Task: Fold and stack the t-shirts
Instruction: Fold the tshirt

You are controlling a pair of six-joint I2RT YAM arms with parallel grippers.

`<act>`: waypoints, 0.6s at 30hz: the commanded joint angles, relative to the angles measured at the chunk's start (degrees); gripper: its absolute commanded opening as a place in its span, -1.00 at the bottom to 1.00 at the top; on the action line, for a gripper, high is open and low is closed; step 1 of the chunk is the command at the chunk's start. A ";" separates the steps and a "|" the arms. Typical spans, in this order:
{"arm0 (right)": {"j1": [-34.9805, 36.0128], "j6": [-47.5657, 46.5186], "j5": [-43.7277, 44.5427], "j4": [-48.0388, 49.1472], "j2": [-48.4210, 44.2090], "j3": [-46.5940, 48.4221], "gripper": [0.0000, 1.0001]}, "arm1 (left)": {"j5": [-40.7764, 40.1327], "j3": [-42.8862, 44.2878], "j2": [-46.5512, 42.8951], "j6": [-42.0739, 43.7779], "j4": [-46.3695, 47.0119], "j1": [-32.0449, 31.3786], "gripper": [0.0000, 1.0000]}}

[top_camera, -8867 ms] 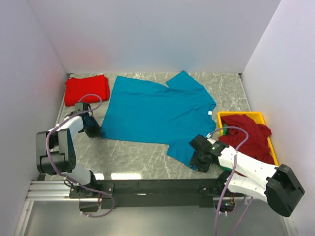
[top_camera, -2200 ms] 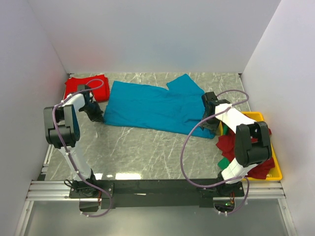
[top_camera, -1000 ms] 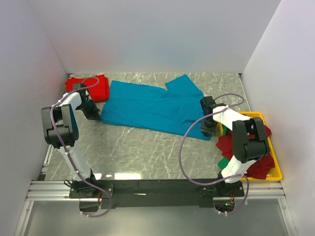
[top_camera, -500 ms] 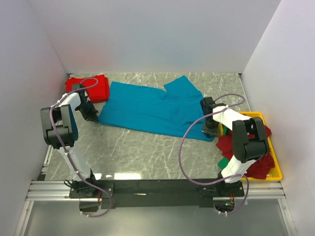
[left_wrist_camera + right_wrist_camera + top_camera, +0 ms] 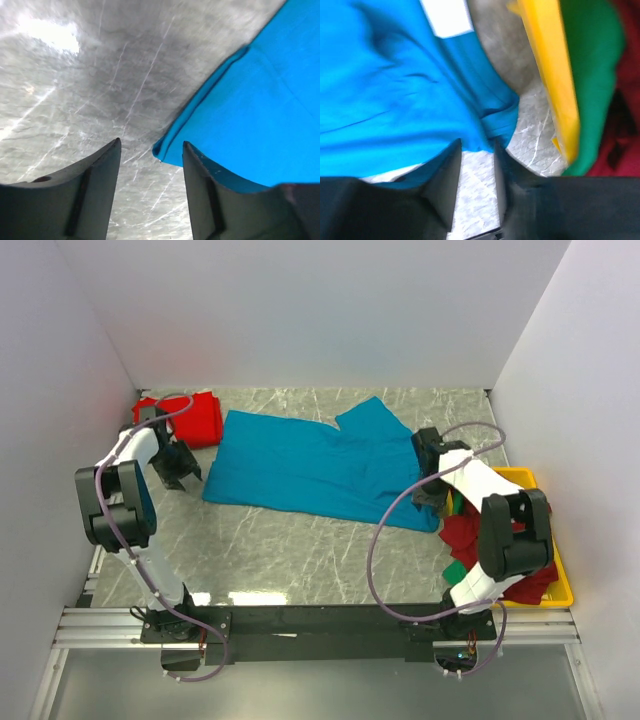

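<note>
The teal-blue t-shirt (image 5: 310, 465) lies folded in half lengthwise across the middle of the table. My left gripper (image 5: 185, 470) stands open just off its left edge. In the left wrist view the shirt's doubled corner (image 5: 162, 152) lies on the table at the tips of the open left gripper (image 5: 151, 150), not pinched. My right gripper (image 5: 432, 495) is open at the shirt's right end; in the right wrist view the open right gripper (image 5: 476, 147) shows bare table between its fingers, with the teal shirt (image 5: 395, 90) just beyond. A folded bright red t-shirt (image 5: 185, 418) sits at the back left.
A yellow tray (image 5: 523, 477) on the right holds crumpled maroon shirts (image 5: 480, 530) and a green shirt (image 5: 455, 568). The tray's rim (image 5: 550, 75) and green cloth (image 5: 595, 75) lie close to the right gripper. White walls enclose the left, back and right sides.
Both grippers were shut on the teal shirt's near edge and have opened and let it go. The left gripper has drawn slightly left, off the shirt; the shirt has settled flat.
</note>
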 commanded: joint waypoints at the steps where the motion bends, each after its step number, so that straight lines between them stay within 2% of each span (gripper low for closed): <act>1: -0.07 -1.43 -1.23 -2.59 -5.36 6.56 -0.11 | -1.80 5.15 -3.71 -0.04 -1.64 -0.43 0.17; 7: 0.54 -4.06 -5.70 -0.76 -3.70 15.08 -0.06 | -1.63 13.23 -0.91 -0.66 -1.47 -6.93 0.28; 12: 2.21 -4.42 -9.93 3.72 1.57 18.34 -0.07 | 9.94 15.53 4.01 -3.20 2.39 -10.54 0.29; 18: 5.11 -3.02 -16.26 10.83 6.93 16.60 -0.09 | 17.53 15.09 9.46 -4.62 8.28 -11.07 0.33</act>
